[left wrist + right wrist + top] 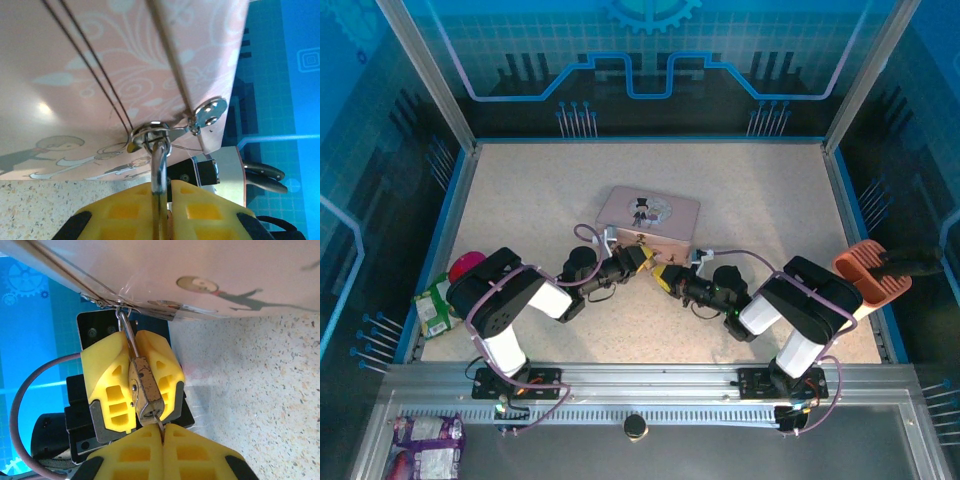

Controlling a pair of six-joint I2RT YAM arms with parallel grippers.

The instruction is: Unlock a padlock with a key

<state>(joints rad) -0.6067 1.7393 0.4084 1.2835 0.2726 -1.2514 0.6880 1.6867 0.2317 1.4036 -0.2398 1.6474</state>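
Yellow fingers of the right tool (162, 429) are pressed together on the key (159, 422). Just a thin dark sliver of it shows, its tip at the bottom end of the padlock (145, 390). Beyond it, the left tool (134, 342) is clamped on the brass padlock body from both sides, above the speckled surface (260, 390). From the body the silver shackle (159, 167) runs through the metal hasp (147, 132) on the front of the pink tin (100, 60). Seen from overhead, both tools meet at the tin's near side, around mid-surface.
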